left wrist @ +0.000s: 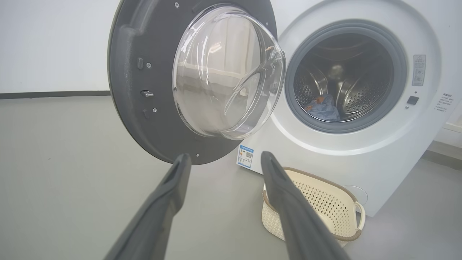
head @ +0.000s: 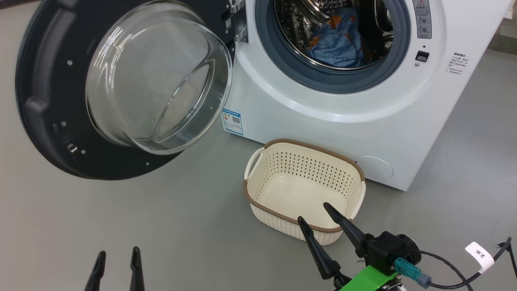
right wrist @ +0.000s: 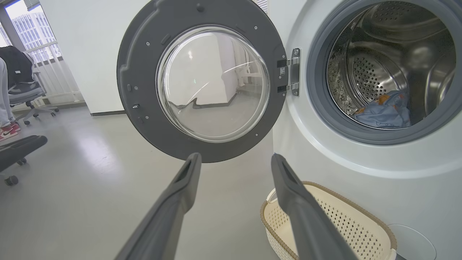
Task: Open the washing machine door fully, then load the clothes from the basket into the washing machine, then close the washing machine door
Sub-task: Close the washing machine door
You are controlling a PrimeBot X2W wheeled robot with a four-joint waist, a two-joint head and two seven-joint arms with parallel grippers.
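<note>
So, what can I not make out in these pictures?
Washing machine door: outer face turned away, all views.
Clothes: lower edge behind the grey gasket, right wrist view.
Blue label: print too small, head view.
Washing machine: top cut off by the head view's upper edge.

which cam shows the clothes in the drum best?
Head view: the clothes appear largest, blue fabric and orange print clear, lying low in the drum. Right wrist view shows them smaller. Left wrist view shows a small, dim bundle.
</note>
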